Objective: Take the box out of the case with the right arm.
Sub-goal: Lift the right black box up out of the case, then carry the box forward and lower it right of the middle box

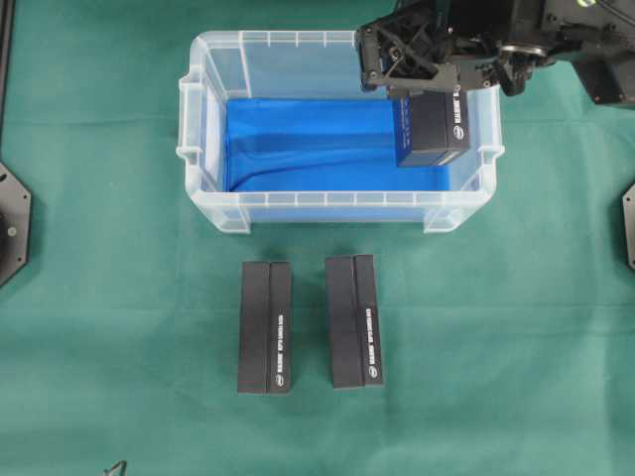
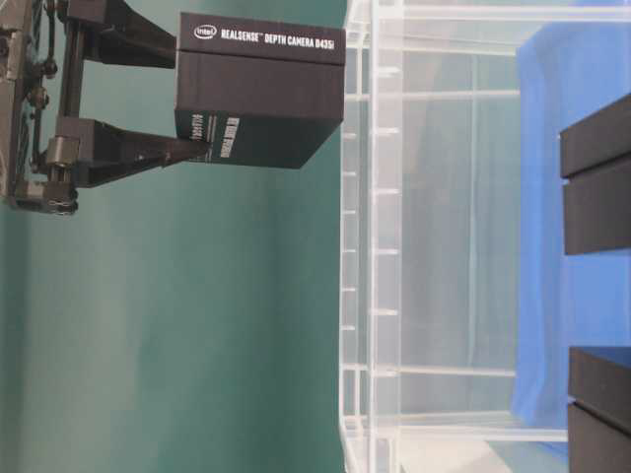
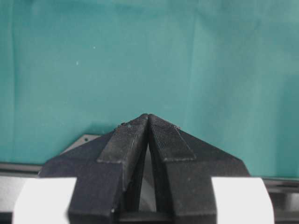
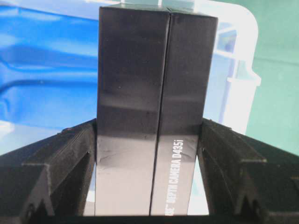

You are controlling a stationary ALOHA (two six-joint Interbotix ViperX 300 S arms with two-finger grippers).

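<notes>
Above the right rear corner of the case [image 1: 203, 159], clamped between the two fingers of the right gripper [image 1: 429, 99], hangs the box [image 1: 429, 127]; seen from overhead with a narrow lettered side up, so long axis roughly level, one end pointing toward the front of the case, the other toward the back; in the table-level view, box [image 2: 261, 89] clear of the case's rim [image 2: 357, 236], gripper [image 2: 187, 99] pressing on opposite faces, white lettering "REALSENSE DEPTH CAMERA D435i" running down the near end; from the right wrist view, box [image 4: 154, 112] stretching lengthwise up the picture, fingers [image 4: 56, 172] flush against both long sides, clear wall of the case [image 4: 238, 93] beyond. On the green cloth [image 1: 99, 347] in front of the case, lying flat, two more black boxes [image 1: 265, 327] [image 1: 354, 320], side by side yet apart, long axes running toward the case. Over bare cloth, left gripper [image 3: 148, 122] with tips pressed together, holding nothing.
</notes>
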